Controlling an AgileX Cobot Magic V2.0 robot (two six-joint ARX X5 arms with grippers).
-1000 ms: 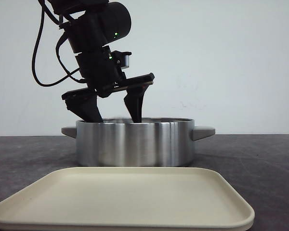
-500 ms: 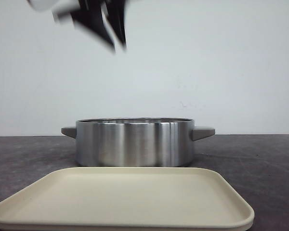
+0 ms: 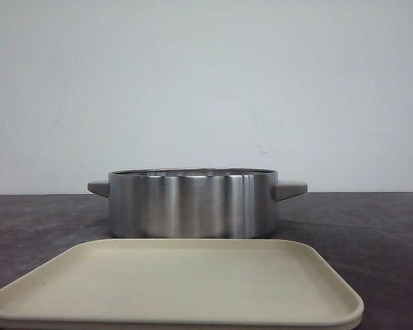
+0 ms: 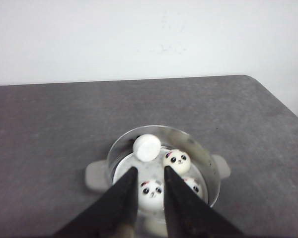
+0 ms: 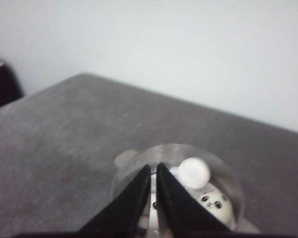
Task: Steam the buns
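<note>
The steel pot (image 3: 193, 204) stands mid-table; the front view cannot see inside it, and neither gripper shows there. In the left wrist view the pot (image 4: 210, 163) holds the buns: one tipped over with its plain white underside showing (image 4: 146, 147), one panda face (image 4: 177, 160), one (image 4: 151, 191) seen between my fingers, and one (image 4: 193, 185) half hidden by a finger. My left gripper (image 4: 150, 171) is high above the pot, open and empty. My right gripper (image 5: 154, 167) also hangs above the pot (image 5: 129, 166), its jaws almost together and empty. The tipped bun (image 5: 193, 172) and a panda bun (image 5: 216, 203) show there.
A cream rectangular tray (image 3: 179, 285) lies in front of the pot at the near table edge, with nothing on it. The pot has grey side handles (image 3: 290, 188). The dark grey table (image 4: 49, 129) ends at a white wall behind.
My left gripper was inside the pot with its jaws wide. It rose fast and has left the front view, with its jaws now closer together. Pot and tray have not moved.
</note>
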